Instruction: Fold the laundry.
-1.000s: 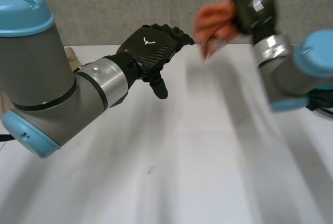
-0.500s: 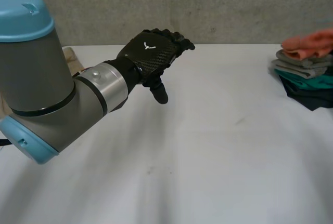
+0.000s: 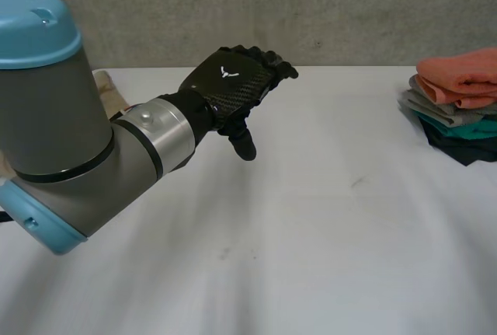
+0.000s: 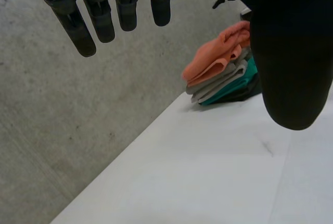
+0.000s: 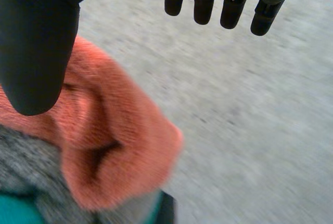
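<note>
A stack of folded laundry point(image 3: 458, 106) lies at the table's right edge, with an orange cloth point(image 3: 460, 75) on top of grey, teal and dark pieces. The same stack point(image 4: 225, 70) lies well beyond my left hand's fingertips. My left hand point(image 3: 229, 86) hovers above the far middle of the table, fingers straight, thumb point(image 4: 291, 52) hanging down, holding nothing. My right hand point(image 5: 36, 37) hangs just above the orange cloth point(image 5: 119, 141), its fingers point(image 5: 234, 3) straight and clear of the cloth, with the thumb close over the fold.
The white table point(image 3: 326, 234) stretches wide between my left arm and the stack. A grey wall point(image 3: 349, 8) runs along its far edge. A tan thing point(image 3: 109, 90) peeks out behind my left arm.
My right hand carried the orange cloth rightward to the stack; the cloth now lies on top of the stack and the hand has opened. My left hand barely moved.
</note>
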{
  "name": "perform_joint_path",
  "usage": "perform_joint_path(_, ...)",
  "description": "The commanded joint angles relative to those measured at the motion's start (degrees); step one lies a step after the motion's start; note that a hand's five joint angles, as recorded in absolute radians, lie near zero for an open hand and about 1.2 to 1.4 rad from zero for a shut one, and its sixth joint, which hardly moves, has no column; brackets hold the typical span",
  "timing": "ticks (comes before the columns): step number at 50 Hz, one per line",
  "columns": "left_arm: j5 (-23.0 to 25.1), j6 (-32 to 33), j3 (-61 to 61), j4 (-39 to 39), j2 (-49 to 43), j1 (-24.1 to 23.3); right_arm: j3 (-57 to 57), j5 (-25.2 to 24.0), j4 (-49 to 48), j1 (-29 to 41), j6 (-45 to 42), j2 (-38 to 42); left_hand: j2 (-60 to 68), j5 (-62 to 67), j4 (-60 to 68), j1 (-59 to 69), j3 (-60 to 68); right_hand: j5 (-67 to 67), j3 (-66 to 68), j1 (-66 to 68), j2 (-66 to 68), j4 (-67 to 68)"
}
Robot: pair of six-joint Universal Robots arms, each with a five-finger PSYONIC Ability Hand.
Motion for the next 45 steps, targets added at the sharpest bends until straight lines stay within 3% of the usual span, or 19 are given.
perform_joint_path(1, 0.1, -0.7, 0.6, 0.1, 2.5, -0.4, 0.7, 13.9, 17.2, -5.8, -9.9, -8.7, 3.7, 3.5, 3.8, 4.2, 3.7, -2.9, -2.1, -3.0, -2.2, -2.5)
perform_joint_path(7, 0.1, -3.7, 2.3, 1.9, 4.4, -0.4, -2.2, 24.2, 20.5, -5.1, -22.1, -13.5, 3.7, 3.5, 3.8, 4.2, 3.7, -2.9, -2.1, -3.0, -2.2, -2.5)
perform_joint_path(11, -0.4, -5.7, 3.9, 4.4, 7.0, 0.4, -2.2, 27.5, 17.7, 2.6, -23.4, -17.4, 3.5, 3.3, 3.7, 4.0, 3.5, -2.9, -2.1, -3.0, -2.2, -2.5)
perform_joint_path(16, -6.0, -5.8, 6.4, 6.1, 9.4, 3.4, 5.2, 25.2, 6.9, 13.3, -19.8, -25.2, 3.7, 3.5, 3.8, 4.2, 3.7, -2.9, -2.1, -3.0, -2.2, -2.5)
perform_joint_path(19, -11.4, -4.8, 7.1, 6.1, 9.1, 9.3, 10.7, 21.4, 2.7, 17.2, -18.8, -28.0, 4.3, 4.2, 4.5, 4.8, 4.4, -2.9, -2.1, -3.0, -2.2, -2.5)
perform_joint_path(21, -14.6, -2.2, 6.3, 6.1, 7.9, 15.0, 15.7, 16.1, 0.1, 21.6, -18.8, -28.7, 4.3, 4.2, 4.5, 4.9, 4.4, -2.9, -2.1, -3.0, -2.2, -2.5)
perform_joint_path(26, -16.6, 7.3, 3.9, 6.4, 0.7, 23.3, 23.6, 9.6, -0.1, 29.1, -19.1, -28.7, 4.7, 4.5, 4.8, 5.2, 4.7, -2.9, -2.1, -3.0, -2.2, -2.5)
perform_joint_path(32, -15.7, 19.3, 5.5, 13.1, -14.8, 30.6, 28.3, 10.0, 7.7, 32.3, -21.6, -24.0, 4.8, 4.7, 5.0, 5.4, 4.9, -2.9, -2.1, -3.0, -2.2, -2.5)
perform_joint_path(35, -14.1, 22.3, 7.4, 16.3, -21.2, 34.0, 28.9, 10.2, 11.7, 32.3, -24.2, -20.9, 4.8, 4.7, 5.0, 5.4, 4.9, -2.9, -2.1, -3.0, -2.2, -2.5)
perform_joint_path(40, -4.8, 26.7, 13.8, 19.9, -34.3, 37.5, 30.9, 11.0, 14.0, 32.3, -28.5, -18.8, 4.8, 4.7, 5.0, 5.4, 4.9, -2.9, -2.1, -3.0, -2.2, -2.5)
perform_joint_path(45, 0.1, 27.3, 20.2, 20.2, -42.1, 38.1, 33.1, 12.0, 14.0, 32.3, -30.6, -18.6, 6.8, 6.7, 7.0, 7.4, 6.9, -2.9, -2.1, -3.0, -2.2, -2.5)
